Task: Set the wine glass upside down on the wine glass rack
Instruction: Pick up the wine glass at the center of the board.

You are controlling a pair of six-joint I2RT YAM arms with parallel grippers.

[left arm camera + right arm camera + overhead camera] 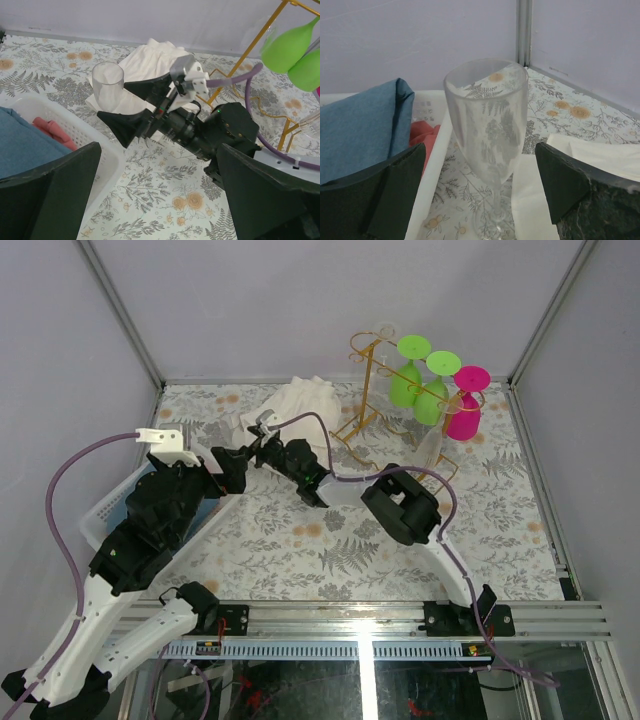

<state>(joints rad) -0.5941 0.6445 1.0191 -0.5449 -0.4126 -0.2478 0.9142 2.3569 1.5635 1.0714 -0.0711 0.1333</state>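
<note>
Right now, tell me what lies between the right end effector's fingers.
A clear wine glass stands upright inside the open right end effector, a gap on each side, seen in the right wrist view.

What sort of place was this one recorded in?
Probably a lab test cell: bare walls with metal frame posts, arms bolted to a rail, a fern-print tablecloth carrying a gold wine glass rack.

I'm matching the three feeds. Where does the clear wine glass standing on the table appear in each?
Top external: too faint to pick out, near the right gripper.
Left wrist: wine glass upper left, upright.
Right wrist: centre, between the open jaws.
Shared landmark: the white cloth beside it.
</note>
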